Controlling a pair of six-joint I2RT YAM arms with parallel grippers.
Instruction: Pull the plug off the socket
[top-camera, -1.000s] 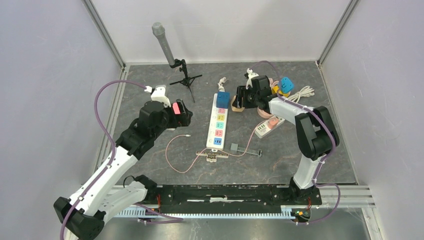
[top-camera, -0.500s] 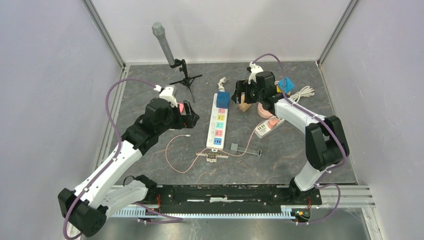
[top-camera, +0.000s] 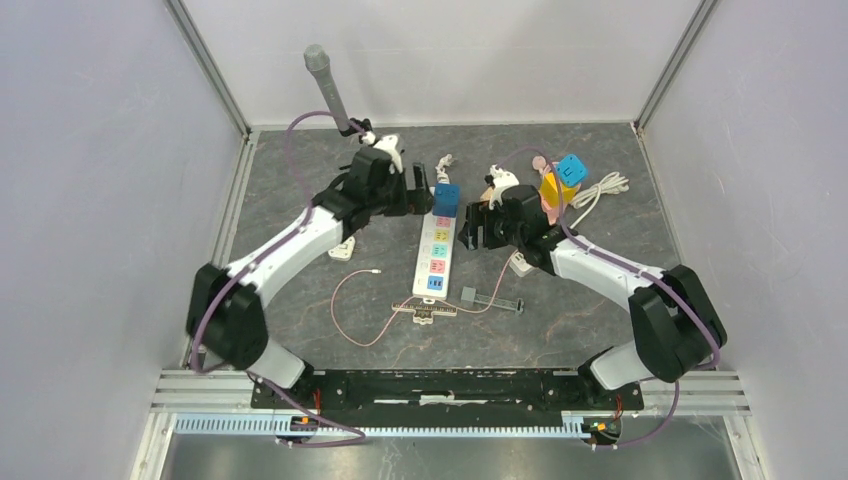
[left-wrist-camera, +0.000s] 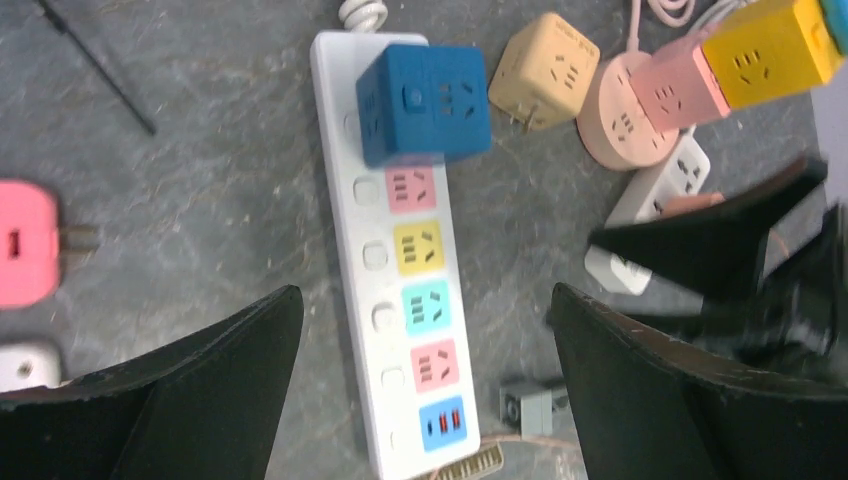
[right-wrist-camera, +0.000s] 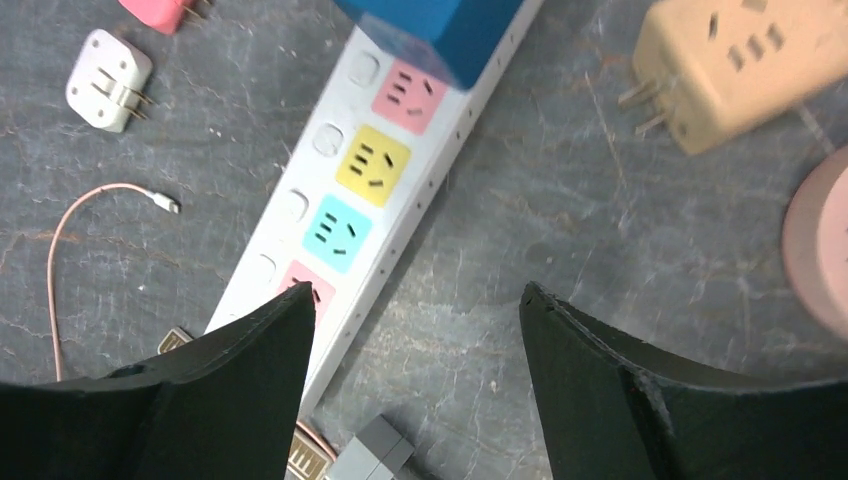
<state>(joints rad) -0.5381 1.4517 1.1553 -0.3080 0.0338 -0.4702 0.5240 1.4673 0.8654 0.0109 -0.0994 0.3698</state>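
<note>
Since the blue cube plug (left-wrist-camera: 425, 102) is seated in the far end outlet of the white power strip (left-wrist-camera: 352, 215), which runs near-to-far at the middle of the table (top-camera: 560, 330), we judge the step in hand to be the approach before any grasp. Our left gripper (left-wrist-camera: 425, 300) hangs above the strip with its fingers wide apart and only the strip's face below them. The cube lies beyond the fingertips, toward the far side. Our right gripper (right-wrist-camera: 417, 292) is likewise spread and empty, hovering over the strip's right edge beside its yellow outlet (right-wrist-camera: 372, 165).

To do this well, we would share the work. One gripper should pin the strip down on a bare stretch near the cube, because a light strip will likely lift with the plug otherwise. The other should straddle the cube across its left and right faces, low enough for flat contact, and close squarely. A tan cube adapter (left-wrist-camera: 543, 69) rests just to the right of the plug, apart from it, so the finger on that side needs to slip into the gap without nudging it. Then we would pull straight up along the prongs, without twisting or rocking, which could bind the pins or drag the strip.
</note>
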